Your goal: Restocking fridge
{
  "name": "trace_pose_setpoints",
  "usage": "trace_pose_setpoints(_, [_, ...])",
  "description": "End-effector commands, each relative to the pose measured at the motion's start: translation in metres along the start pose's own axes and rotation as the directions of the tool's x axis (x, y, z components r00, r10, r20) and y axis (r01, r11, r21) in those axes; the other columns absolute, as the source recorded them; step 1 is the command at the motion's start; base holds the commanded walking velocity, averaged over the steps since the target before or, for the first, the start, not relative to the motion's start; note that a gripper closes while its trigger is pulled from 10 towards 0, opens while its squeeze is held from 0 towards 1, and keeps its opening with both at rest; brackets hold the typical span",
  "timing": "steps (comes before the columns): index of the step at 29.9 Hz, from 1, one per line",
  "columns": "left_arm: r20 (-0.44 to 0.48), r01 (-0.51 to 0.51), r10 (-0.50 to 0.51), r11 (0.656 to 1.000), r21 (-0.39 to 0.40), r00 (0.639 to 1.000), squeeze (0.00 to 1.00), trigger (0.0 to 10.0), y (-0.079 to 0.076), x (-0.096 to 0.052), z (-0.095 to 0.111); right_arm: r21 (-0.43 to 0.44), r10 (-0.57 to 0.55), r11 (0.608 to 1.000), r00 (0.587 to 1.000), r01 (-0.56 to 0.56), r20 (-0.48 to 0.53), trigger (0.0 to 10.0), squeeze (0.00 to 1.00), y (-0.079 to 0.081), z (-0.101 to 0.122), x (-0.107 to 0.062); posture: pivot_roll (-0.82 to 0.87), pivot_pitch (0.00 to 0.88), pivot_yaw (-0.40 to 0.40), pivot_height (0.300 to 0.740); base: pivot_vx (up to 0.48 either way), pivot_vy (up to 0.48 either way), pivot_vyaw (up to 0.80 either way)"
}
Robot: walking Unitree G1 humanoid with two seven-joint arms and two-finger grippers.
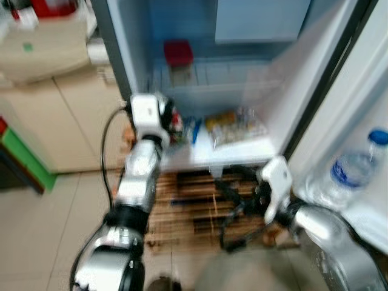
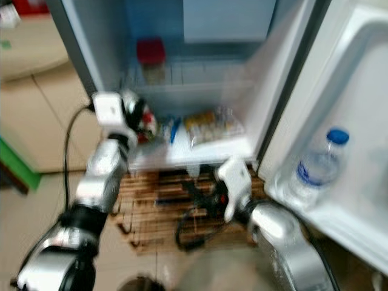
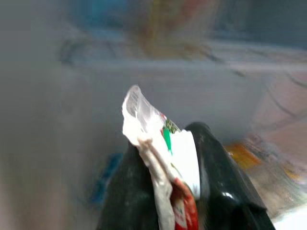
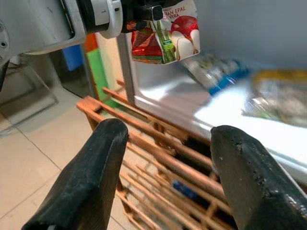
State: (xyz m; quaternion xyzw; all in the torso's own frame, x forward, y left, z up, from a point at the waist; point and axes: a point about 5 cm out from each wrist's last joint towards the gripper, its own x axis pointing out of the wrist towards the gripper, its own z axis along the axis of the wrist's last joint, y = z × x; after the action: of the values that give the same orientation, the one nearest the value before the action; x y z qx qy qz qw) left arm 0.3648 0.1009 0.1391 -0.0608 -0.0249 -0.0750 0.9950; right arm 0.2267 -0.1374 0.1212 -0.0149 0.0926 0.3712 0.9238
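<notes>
Reaching into the open fridge, the left gripper is clamped on a red-and-green printed pouch, which hangs just above the near-left corner of the bottom shelf. In the left wrist view the two black fingers press the pouch's crimped top between them, and the pack runs lengthwise along them. Seen from the right wrist, its long axis falls roughly vertical below the grip.

The deciding relation is pouch to shelf: the pack is at the shelf's front-left edge — the free white surface lies further in and toward the robot's right, short of the clear-wrapped food packs and the blue item already lying there. The next move probably calls for carrying the pouch inward and down before release (otherwise it may tip off the lip onto the wooden rack below).

The right gripper is spread wide and carries nothing; it is low, in front of the rack, pointing forward toward the shelf edge. The left arm is plainly the nearer — it alone has the item. A water bottle stands in the door bin on the right.
</notes>
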Motion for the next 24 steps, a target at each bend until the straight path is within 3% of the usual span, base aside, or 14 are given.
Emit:
trace_pose_setpoints(1, [0.019, 0.002, -0.002, 1.0, 0.004, 1.0, 0.0, 10.0, -0.001, 0.006, 0.005, 0.001, -0.013, 1.0, 1.0, 0.013, -0.008, 10.0, 0.0, -0.002, 0.0, -0.003, -0.21, 0.082, 0.026, 0.74, 0.0, 0.0, 0.0])
trace_pose_setpoints(7, [0.008, 0.017, -0.017, 0.999, 0.031, 1.0, 0.0, 10.0, -0.009, 0.015, 0.008, 0.015, -0.068, 0.998, 0.997, 0.069, -0.037, 10.0, 0.0, 0.002, -0.003, -0.013, -0.25, 0.126, 0.025, 0.74, 0.0, 0.0, 0.0])
trace_pose_setpoints(12, [0.006, 0.043, -0.044, 0.993, 0.106, 0.999, 0.0, 10.0, -0.023, 0.019, 0.005, -0.029, -0.173, 0.985, 0.984, 0.171, -0.052, 10.0, 0.0, 0.005, -0.007, -0.028, -0.3, 0.2, 0.032, 0.74, 0.0, 0.0, 0.0])
trace_pose_setpoints(16, [0.017, 0.052, -0.055, 0.991, 0.125, 0.998, 0.0, 10.0, -0.026, 0.019, 0.005, -0.056, -0.191, 0.981, 0.98, 0.188, -0.05, 10.0, 0.0, 0.009, -0.005, -0.033, -0.31, 0.216, 0.032, 0.74, 0.0, 0.0, 0.0])
trace_pose_setpoints(19, [0.11, 0.046, -0.075, 0.968, 0.245, 0.991, 0.0, 10.0, -0.03, 0.027, 0.026, -0.012, -0.229, 0.974, 0.972, 0.228, -0.054, 10.0, 0.0, 0.022, -0.005, -0.045, -0.34, 0.262, 0.028, 0.74, 0.0, 0.0, 0.0])
trace_pose_setpoints(24, [0.198, 0.013, -0.079, 0.949, 0.315, 0.977, 0.0, 10.0, -0.025, 0.03, 0.043, 0.003, -0.237, 0.971, 0.969, 0.237, -0.068, 10.0, 0.0, 0.032, -0.005, -0.052, -0.36, 0.292, 0.026, 0.74, 0.0, 0.0, 0.0])
